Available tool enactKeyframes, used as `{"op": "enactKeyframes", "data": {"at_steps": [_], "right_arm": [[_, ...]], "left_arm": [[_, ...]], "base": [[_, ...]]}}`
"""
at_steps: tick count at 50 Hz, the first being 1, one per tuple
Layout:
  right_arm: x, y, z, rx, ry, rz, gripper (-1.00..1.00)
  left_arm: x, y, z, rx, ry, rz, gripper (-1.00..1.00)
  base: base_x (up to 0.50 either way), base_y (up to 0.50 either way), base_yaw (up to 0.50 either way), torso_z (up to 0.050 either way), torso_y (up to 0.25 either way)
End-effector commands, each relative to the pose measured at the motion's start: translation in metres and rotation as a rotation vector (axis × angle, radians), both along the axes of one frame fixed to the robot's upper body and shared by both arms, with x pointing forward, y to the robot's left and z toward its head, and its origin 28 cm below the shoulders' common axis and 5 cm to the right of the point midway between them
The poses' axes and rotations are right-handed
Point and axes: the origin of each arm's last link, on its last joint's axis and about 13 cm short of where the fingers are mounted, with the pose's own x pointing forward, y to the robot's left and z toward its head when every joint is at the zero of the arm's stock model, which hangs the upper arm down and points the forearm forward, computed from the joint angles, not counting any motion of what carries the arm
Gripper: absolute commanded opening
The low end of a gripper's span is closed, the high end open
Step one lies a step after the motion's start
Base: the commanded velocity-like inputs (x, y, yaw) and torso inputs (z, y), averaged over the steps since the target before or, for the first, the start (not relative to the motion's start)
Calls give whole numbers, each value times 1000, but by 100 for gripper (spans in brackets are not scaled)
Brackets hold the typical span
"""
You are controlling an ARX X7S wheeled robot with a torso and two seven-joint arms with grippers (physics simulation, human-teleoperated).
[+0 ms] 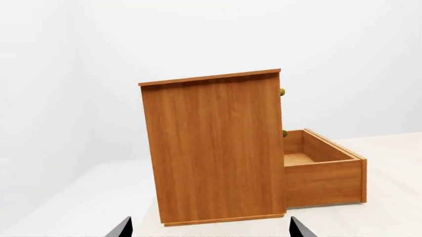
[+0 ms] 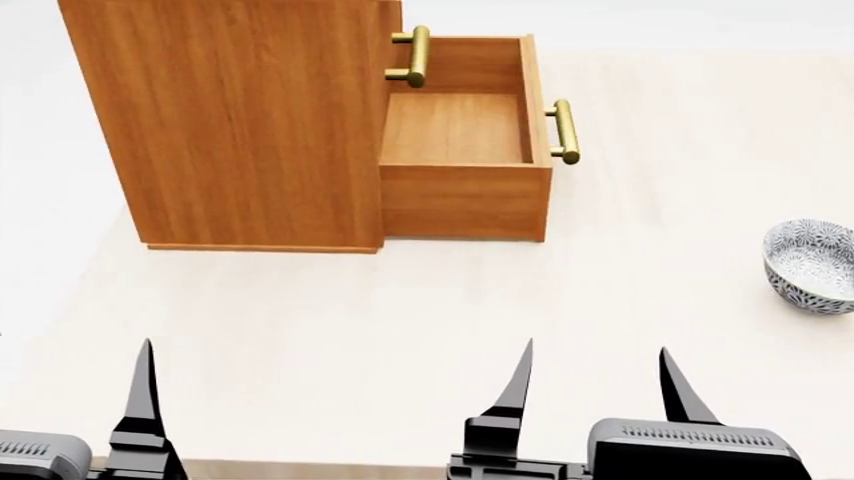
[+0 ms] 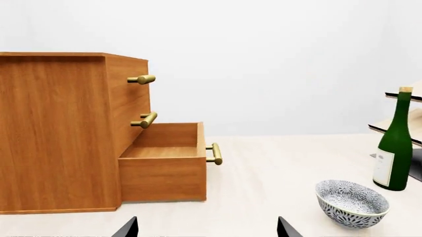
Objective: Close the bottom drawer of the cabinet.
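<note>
The orange-brown cabinet point(image 2: 240, 130) stands on the pale table at the far left. Its bottom drawer point(image 2: 461, 200) is pulled out to the right, empty, with its brass handle point(image 2: 566, 131) on the far-right face. The two upper drawers sit flush. The cabinet point(image 1: 211, 153) and the open drawer point(image 1: 323, 180) also show in the left wrist view, and both show in the right wrist view point(image 3: 59, 133), point(image 3: 161, 177). My left gripper point(image 1: 211, 229) is open and empty, near the table's front edge. My right gripper point(image 2: 597, 385) is open and empty, well short of the drawer.
A blue-patterned bowl point(image 2: 810, 265) sits on the table at the right. In the right wrist view a green bottle point(image 3: 394, 148) stands behind the bowl point(image 3: 351, 202), beside a pale wood rack point(image 3: 412, 94). The table point(image 2: 400, 320) lies between the grippers and the cabinet.
</note>
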Motion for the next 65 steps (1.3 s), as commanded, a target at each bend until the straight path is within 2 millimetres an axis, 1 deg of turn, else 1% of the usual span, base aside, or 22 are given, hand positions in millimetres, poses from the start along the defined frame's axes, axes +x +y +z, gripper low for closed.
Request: {"op": "enactKeyframes", "data": {"at_steps": [1, 7, 9, 15, 17, 19, 20, 24, 34, 54, 55, 56, 65], "right_arm": [[-1, -1, -1, 8, 3, -2, 100], [-1, -1, -3, 26, 12, -3, 100], [0, -2, -4, 66, 19, -30, 100], [2, -4, -2, 87, 42, -90, 100], [2, -4, 0, 126, 50, -76, 100], [3, -5, 1, 118, 55, -81, 100], [3, -5, 2, 147, 78, -57, 100], [1, -5, 2, 148, 68, -24, 100], [1, -4, 5, 132, 66, -14, 100], [2, -5, 3, 105, 63, -15, 100], [2, -4, 2, 105, 63, -15, 100], [1, -3, 2, 81, 58, -21, 100], [2, -2, 2, 67, 57, -38, 100]], "left_arm": [[0, -2, 1, 0, 2, -5, 100], [0, -2, 1, -2, -1, -8, 100], [0, -2, 0, -5, 1, -8, 100], [1, -1, -2, -6, 5, -4, 100], [1, -2, -2, -4, 4, -5, 100], [2, -2, -2, -5, 5, -6, 100], [2, -3, -2, -3, 5, -6, 100], [2, -3, -2, -3, 6, -6, 100], [2, -2, -2, -1, 7, -4, 100], [2, -3, -2, 0, 7, 3, 100], [2, -3, -2, 0, 6, 3, 100], [0, -3, -7, 2, 19, -1, 100], [1, -3, -7, 3, 21, 2, 100]], "base": [[0, 500, 0, 0, 0], [0, 500, 0, 0, 0], [0, 0, 0, 0, 0], [0, 0, 0, 0, 0], [0, 0, 0, 0, 0], [0, 0, 0, 0, 0], [0, 0, 0, 0, 0], [90, 0, 0, 0, 0], [498, 0, 0, 0, 0], [500, 0, 0, 0, 0], [500, 0, 0, 0, 0], [500, 0, 0, 0, 0], [500, 0, 0, 0, 2]]}}
